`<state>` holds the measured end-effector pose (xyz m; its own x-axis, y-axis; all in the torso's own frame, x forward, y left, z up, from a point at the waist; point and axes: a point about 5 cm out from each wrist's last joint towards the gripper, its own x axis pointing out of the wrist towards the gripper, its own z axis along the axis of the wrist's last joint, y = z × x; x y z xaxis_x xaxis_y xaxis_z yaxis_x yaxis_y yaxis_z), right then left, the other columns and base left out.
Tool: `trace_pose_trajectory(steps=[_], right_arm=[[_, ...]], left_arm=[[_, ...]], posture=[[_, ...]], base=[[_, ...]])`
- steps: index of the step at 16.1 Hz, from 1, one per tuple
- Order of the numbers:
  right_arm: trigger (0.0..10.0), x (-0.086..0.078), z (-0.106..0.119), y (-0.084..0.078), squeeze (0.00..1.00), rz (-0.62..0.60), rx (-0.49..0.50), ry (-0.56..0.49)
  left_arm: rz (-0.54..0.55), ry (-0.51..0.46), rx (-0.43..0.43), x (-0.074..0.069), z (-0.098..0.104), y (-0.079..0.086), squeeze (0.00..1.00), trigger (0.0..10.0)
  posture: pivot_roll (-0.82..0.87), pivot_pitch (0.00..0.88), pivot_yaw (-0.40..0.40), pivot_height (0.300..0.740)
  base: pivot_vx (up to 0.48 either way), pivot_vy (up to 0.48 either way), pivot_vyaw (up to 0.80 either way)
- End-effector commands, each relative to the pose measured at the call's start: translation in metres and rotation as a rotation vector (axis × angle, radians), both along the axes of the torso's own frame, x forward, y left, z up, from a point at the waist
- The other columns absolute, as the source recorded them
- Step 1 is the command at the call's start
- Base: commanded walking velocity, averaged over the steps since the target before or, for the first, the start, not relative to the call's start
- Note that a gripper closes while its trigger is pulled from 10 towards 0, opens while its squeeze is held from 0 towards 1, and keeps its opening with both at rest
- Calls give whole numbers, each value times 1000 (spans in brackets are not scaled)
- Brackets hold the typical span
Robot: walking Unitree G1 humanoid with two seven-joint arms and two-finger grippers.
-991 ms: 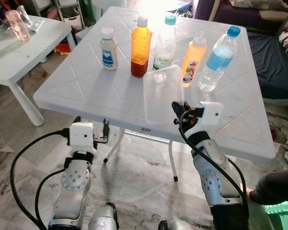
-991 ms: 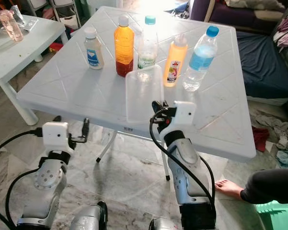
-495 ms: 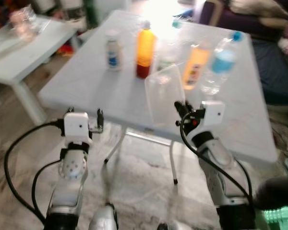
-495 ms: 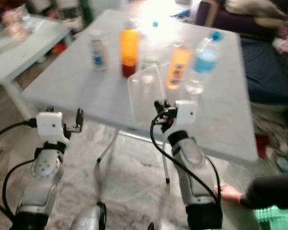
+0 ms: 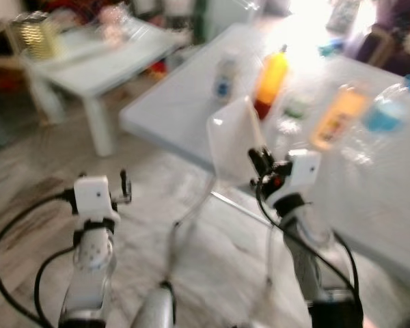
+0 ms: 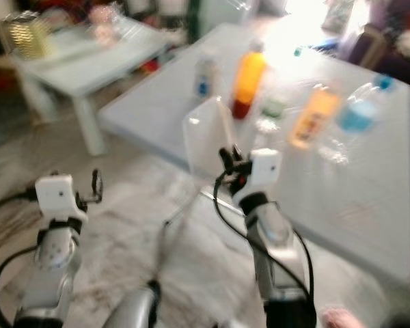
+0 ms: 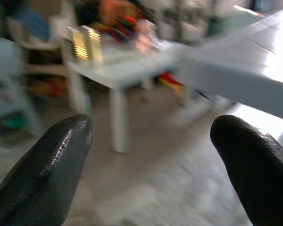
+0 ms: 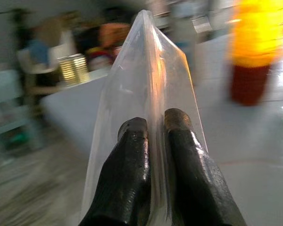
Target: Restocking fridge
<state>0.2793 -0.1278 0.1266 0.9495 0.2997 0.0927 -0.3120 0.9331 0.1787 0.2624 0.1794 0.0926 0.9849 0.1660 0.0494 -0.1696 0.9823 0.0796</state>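
The right tool (image 8: 153, 129) is clamped, fingers together, on the edge of one clear flat rectangular plastic tray (image 5: 231, 139), held upright before the large white plastic counter (image 6: 369, 198); the left tool (image 7: 153, 141) hangs low over the marbled floor (image 5: 48, 171), fingers apart and empty. Five blurred bottles stand on the counter: one small white bottle (image 6: 205, 76), one tall orange-filled bottle (image 6: 248, 78), one clear bottle (image 6: 273, 109), one orange squeeze bottle (image 6: 313, 117), one blue-labelled water bottle (image 6: 359, 113). A second, smaller white counter (image 5: 99, 58) stands beyond, on the left

Blurred view, right gripper (image 6: 227, 159) clamping clear plastic tray (image 6: 206, 133) upright, bottles behind on white table (image 6: 369, 219)
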Motion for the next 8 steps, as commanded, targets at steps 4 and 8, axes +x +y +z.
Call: trace_pose_trajectory(steps=[4,8], right_arm=[[10000,-2,5,-2,0,-2,-18,-27],[10000,-4,2,-7,0,-16,-20,-15]], left_arm=[[-12,47,15,-8,-10,-1,0,10000],[-12,60,21,-13,-14,-1,0,10000]], posture=[[109,70,-19,740],[114,75,-29,740]], base=[[0,0,800],[0,0,800]])
